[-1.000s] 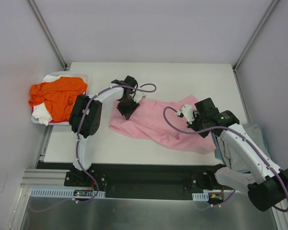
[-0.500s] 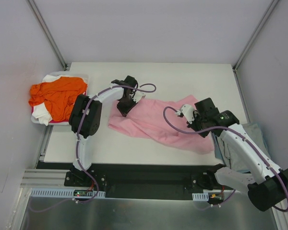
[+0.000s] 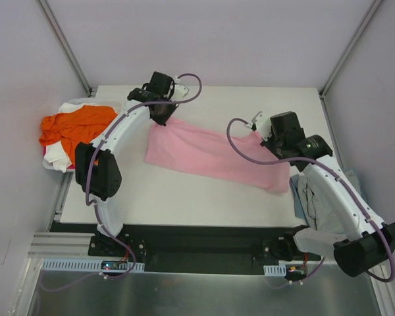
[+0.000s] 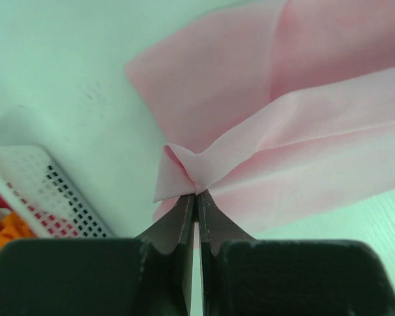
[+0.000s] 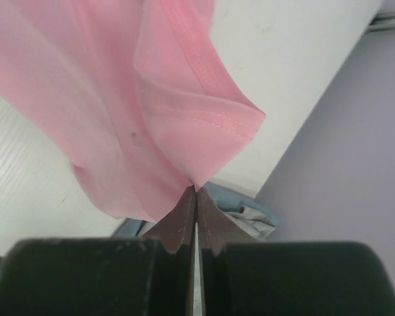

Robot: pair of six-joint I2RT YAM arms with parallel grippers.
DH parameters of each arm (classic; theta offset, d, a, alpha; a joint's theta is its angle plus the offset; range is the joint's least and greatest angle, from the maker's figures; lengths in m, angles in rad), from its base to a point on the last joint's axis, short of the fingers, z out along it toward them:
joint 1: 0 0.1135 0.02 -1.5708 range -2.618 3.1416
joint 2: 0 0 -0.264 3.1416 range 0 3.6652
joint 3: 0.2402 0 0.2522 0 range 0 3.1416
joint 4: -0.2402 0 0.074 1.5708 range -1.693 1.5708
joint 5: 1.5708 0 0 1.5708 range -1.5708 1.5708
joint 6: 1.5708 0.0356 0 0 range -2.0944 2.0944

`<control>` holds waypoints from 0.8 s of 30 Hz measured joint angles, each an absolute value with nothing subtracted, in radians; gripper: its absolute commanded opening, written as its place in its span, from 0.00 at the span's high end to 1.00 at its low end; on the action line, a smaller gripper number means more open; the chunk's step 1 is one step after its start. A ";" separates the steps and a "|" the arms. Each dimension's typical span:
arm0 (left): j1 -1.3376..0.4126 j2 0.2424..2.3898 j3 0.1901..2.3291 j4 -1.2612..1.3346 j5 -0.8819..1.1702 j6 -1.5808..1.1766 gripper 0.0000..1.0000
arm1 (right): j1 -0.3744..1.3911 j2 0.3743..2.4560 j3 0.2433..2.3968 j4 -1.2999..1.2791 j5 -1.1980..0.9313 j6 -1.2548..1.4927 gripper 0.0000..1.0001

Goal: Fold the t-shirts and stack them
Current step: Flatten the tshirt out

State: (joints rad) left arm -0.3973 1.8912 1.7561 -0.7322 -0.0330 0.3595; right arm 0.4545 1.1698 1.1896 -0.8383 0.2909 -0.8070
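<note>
A light pink t-shirt (image 3: 207,155) stretches across the white table between my two grippers. The left gripper (image 3: 163,120) is shut on its far left corner, the cloth bunched at the fingertips (image 4: 196,192). At the shirt's right end the right gripper (image 3: 262,135) is shut on a hemmed edge (image 5: 196,187), and the pink t-shirt (image 5: 118,99) hangs from it above the table. An orange t-shirt (image 3: 79,131) and a white one (image 3: 59,161) lie heaped in a basket at the left. A grey-blue t-shirt (image 3: 313,201) lies on the table's front right corner.
The white perforated basket (image 4: 46,197) stands just left of the left gripper, at the table's left edge (image 3: 49,164). Grey walls and metal posts enclose the back and sides. The grey-blue t-shirt (image 5: 250,214) shows below the right gripper.
The left gripper closed on the pink shirt's left corner and carried it toward the far left. The right gripper moved away from me too, and the shirt is pulled out longer and flatter.
</note>
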 measured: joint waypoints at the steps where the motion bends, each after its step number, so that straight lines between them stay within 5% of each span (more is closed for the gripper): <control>1: -0.390 1.875 1.763 -0.729 -0.040 0.359 1.00 | 0.451 1.178 1.221 -0.830 0.313 -0.807 0.99; 24: -0.338 1.877 2.170 -0.721 -0.146 0.368 1.00 | 0.274 1.548 1.817 -0.818 0.427 -0.859 0.99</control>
